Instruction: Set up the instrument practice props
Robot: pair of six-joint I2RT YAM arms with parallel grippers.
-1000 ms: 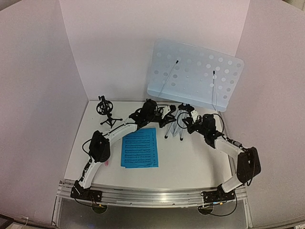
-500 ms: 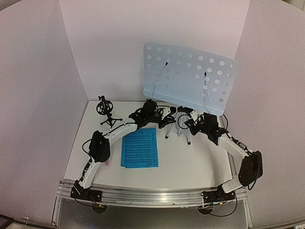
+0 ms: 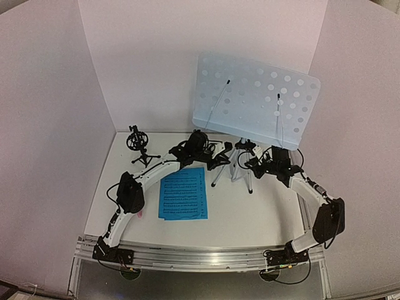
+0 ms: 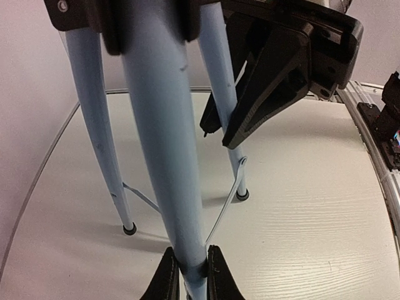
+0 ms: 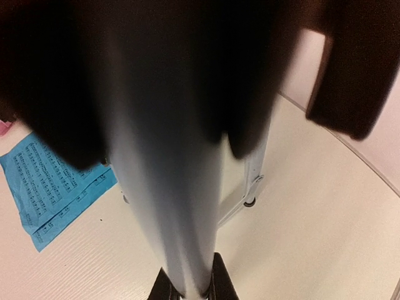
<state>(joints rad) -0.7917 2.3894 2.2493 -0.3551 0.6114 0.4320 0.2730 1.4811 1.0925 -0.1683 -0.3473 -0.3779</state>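
Note:
The pale blue perforated music stand [image 3: 256, 103] stands on its tripod [image 3: 232, 170] at the back middle of the table. My left gripper [image 3: 220, 157] is shut on one tripod leg [image 4: 164, 156], its jaws closed round the leg above its foot [image 4: 187, 275]. My right gripper [image 3: 253, 164] is shut on another leg [image 5: 181, 206], pinched well above its foot. The blue sheet-music pages [image 3: 183, 194] lie flat in front of the stand and also show in the right wrist view [image 5: 56, 181]. The black tripod mic holder [image 3: 139, 145] stands at the back left. A bit of the pink microphone [image 3: 139, 214] shows beside the left arm.
White walls enclose the table on three sides, close behind the stand. The table's metal rail [image 3: 200, 257] runs along the near edge. The right gripper's body [image 4: 281, 69] hangs close to the legs in the left wrist view.
The stand's desk swung left and then back to the right. The tripod legs have spread wider apart, and the right arm has drawn back a little to the right.

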